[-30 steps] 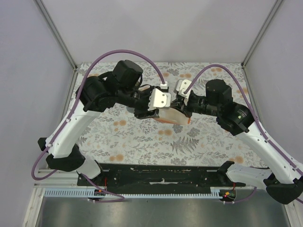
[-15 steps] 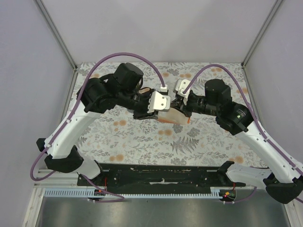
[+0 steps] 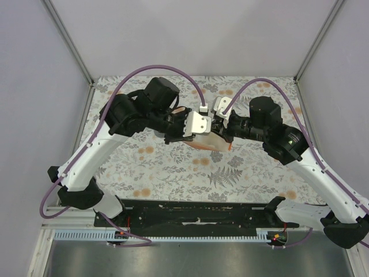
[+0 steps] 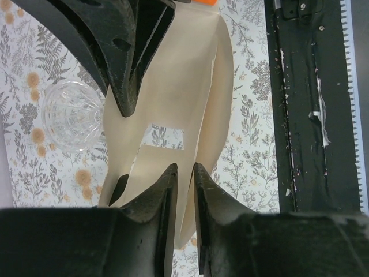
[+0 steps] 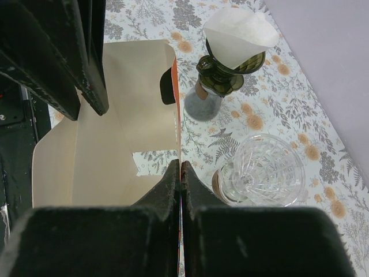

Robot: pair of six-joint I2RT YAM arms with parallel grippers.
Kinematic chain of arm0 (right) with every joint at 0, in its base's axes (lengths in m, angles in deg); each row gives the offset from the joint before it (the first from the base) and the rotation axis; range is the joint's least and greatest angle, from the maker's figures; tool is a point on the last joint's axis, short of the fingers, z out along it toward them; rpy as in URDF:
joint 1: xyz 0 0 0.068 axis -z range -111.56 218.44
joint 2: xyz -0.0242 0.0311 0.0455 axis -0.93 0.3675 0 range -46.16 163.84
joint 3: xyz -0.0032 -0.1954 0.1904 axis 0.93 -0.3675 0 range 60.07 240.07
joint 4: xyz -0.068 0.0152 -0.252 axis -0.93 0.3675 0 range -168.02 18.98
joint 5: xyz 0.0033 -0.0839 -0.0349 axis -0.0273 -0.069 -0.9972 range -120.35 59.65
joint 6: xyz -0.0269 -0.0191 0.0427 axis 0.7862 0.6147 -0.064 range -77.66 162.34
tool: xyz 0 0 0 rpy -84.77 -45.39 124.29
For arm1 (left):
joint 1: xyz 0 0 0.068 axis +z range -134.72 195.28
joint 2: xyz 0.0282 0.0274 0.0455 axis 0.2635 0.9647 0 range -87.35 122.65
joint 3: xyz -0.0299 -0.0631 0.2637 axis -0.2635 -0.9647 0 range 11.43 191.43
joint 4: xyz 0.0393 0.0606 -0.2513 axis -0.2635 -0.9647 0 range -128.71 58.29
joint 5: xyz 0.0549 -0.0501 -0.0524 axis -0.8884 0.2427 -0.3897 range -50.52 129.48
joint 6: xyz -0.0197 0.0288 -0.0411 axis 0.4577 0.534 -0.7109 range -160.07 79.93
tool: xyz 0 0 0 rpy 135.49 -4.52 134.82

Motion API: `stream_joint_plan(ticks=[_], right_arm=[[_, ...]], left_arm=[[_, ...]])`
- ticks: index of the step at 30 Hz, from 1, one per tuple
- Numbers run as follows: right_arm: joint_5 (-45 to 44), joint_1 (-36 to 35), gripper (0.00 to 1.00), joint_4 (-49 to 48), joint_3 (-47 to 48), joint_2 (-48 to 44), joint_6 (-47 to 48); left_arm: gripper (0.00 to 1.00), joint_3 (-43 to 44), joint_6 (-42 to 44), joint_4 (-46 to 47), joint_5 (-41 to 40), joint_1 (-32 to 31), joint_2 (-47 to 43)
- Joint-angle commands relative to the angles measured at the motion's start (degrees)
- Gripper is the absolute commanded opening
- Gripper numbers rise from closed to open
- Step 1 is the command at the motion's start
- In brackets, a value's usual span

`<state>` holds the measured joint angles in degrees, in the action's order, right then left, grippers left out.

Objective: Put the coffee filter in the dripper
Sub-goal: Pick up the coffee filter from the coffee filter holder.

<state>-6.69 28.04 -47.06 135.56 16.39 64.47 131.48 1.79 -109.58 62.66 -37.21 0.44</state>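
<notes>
Above the middle of the floral cloth, toward its far edge, your right gripper is clamped on the filter carton. The left gripper stands narrowly apart, astride what looks like a carton flap. If you close askew, you may crease it, and the glass dripper sits close by. Lilac walls enclose the cloth.

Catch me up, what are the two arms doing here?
Both arms are on a cardboard filter box. The right gripper is shut on one box wall. The left gripper's jaws stand narrowly apart around a cream sheet at the box's opening: flap or filter, and pinched or not, I can't tell. The clear glass dripper sits empty; the dark dripper beside it holds a white filter.
</notes>
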Motion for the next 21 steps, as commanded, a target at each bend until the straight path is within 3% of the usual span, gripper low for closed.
stream_joint_plan(ticks=[1, 6, 12, 14, 16, 21], right_arm=[[-0.19, -0.29, 0.0, -0.46, 1.77, -0.32, 0.55], [0.07, -0.29, 0.0, -0.46, 1.86, -0.4, 0.55], [0.42, -0.29, 0.0, -0.37, 2.04, -0.14, 0.46], [0.42, -0.29, 0.0, -0.46, 2.04, -0.23, 0.2], [-0.8, -0.29, 0.0, -0.46, 2.04, -0.67, -0.07], [-7.91, 1.02, 0.0, 0.15, 2.03, -0.41, -2.61]], left_arm=[[0.23, 1.86, -0.65, -7.3, -2.43, -0.24, 0.63], [0.21, 1.07, -0.56, -6.42, -4.19, -0.24, 0.81], [0.33, -1.22, 0.32, -7.48, -1.65, -0.86, 1.42], [0.24, -1.31, 0.32, -7.39, -1.91, -0.95, 1.68], [0.02, -0.87, -0.2, -6.95, -2.0, -0.95, 1.77], [0.02, 6.67, -5.46, -1.6, -4.79, -0.95, 1.95]])
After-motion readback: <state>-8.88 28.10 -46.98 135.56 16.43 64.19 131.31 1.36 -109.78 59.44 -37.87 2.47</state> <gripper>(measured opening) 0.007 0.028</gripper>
